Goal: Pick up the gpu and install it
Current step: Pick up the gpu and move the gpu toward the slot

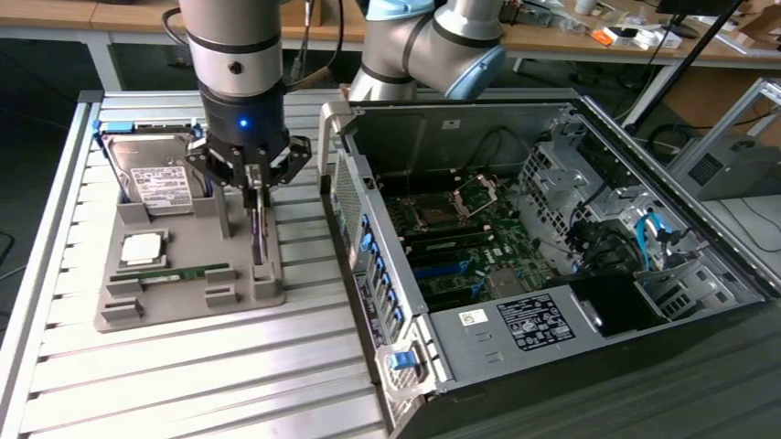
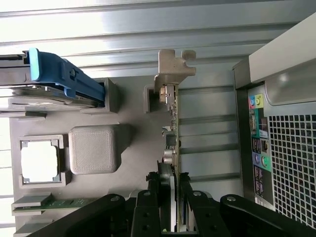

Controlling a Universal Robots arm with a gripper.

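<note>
Pick-up step, by my read: gripper (image 1: 254, 192) fingers are clamping the gpu (image 1: 258, 236), which is standing on edge in a slot at the gray tray's (image 1: 183, 306) 3 o'clock side (ext. view). Card is showing as thin dark strip w/ pale bracket (image 2: 173, 66) at one end. Next move is calling for a straight pull out of slot, no twist.

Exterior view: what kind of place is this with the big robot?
Probably a robotics lab or workshop for practising computer assembly: a robot arm stands over a slatted metal table, beside an open computer case and a grey tray of parts, with cluttered workbenches behind.
</note>
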